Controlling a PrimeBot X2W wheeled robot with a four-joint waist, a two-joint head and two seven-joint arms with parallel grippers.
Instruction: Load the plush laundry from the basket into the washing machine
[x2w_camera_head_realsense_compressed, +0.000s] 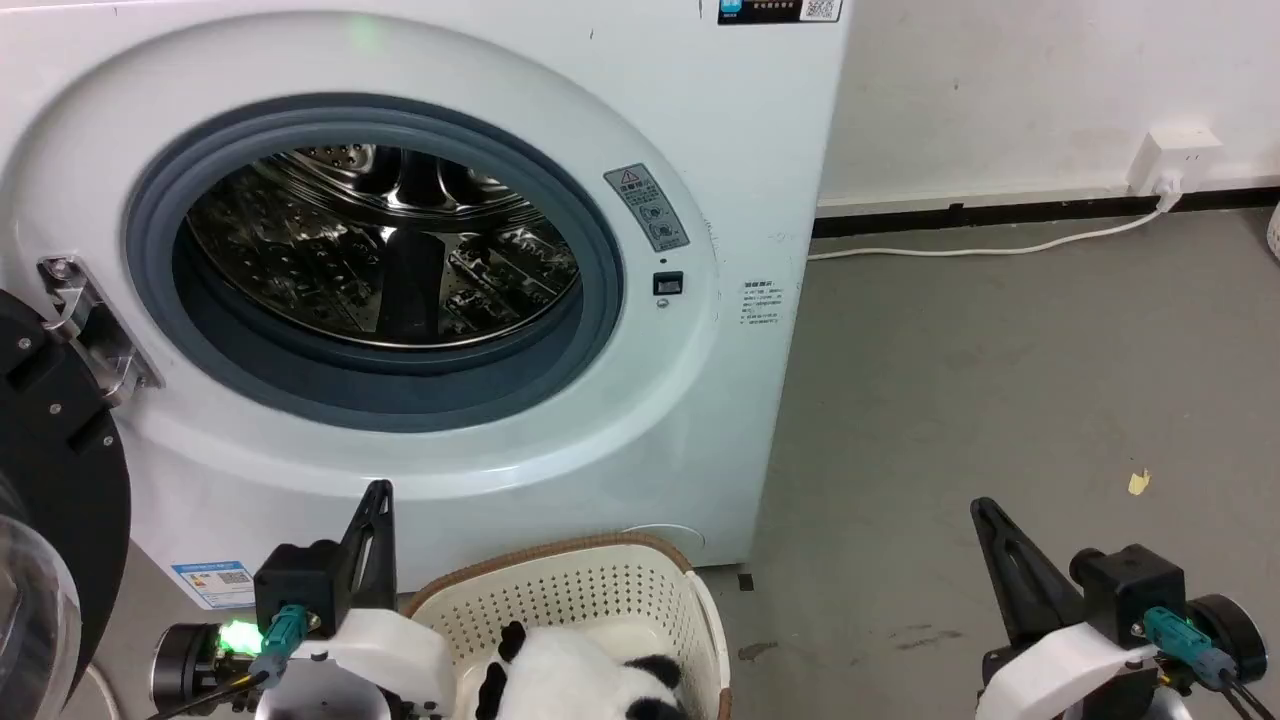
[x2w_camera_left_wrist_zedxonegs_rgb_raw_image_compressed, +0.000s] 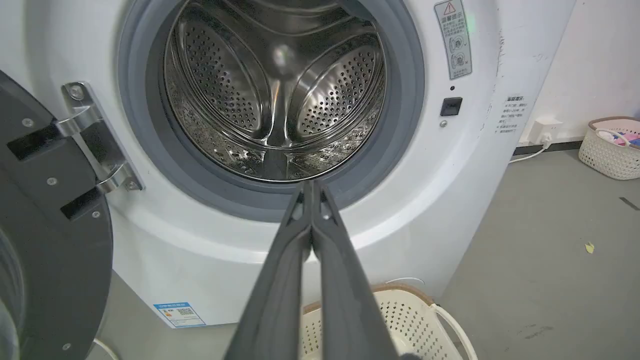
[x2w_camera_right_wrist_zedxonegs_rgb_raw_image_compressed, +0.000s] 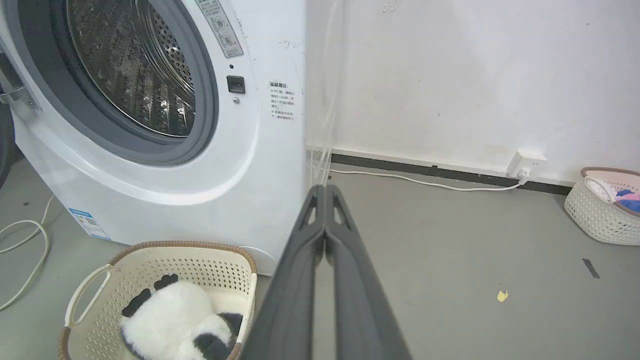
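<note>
The panda soft toy (x2w_camera_head_realsense_compressed: 580, 680) lies in the cream basket (x2w_camera_head_realsense_compressed: 600, 580) on the floor before the washing machine (x2w_camera_head_realsense_compressed: 700, 150); the right wrist view shows the toy (x2w_camera_right_wrist_zedxonegs_rgb_raw_image_compressed: 170, 325) curled on the basket's floor (x2w_camera_right_wrist_zedxonegs_rgb_raw_image_compressed: 225, 302). The porthole (x2w_camera_head_realsense_compressed: 380, 250) stands uncovered, steel drum (x2w_camera_left_wrist_zedxonegs_rgb_raw_image_compressed: 275, 90) bare inside, and the black-framed door (x2w_camera_head_realsense_compressed: 50, 500) is swung out to the left. My left gripper (x2w_camera_head_realsense_compressed: 380, 490) is shut and empty, left of the basket and above its rim. My right gripper (x2w_camera_head_realsense_compressed: 982, 508) is shut and empty over the floor, well right of the basket.
A second white basket (x2w_camera_right_wrist_zedxonegs_rgb_raw_image_compressed: 600, 210) with coloured clothes sits far right by the wall. A white cable (x2w_camera_head_realsense_compressed: 1000, 245) runs along the skirting to a wall socket (x2w_camera_head_realsense_compressed: 1180, 160). Another cable loops on the floor (x2w_camera_right_wrist_zedxonegs_rgb_raw_image_compressed: 30, 250) left of the washer. A yellow scrap (x2w_camera_head_realsense_compressed: 1138, 482) lies on the grey floor.
</note>
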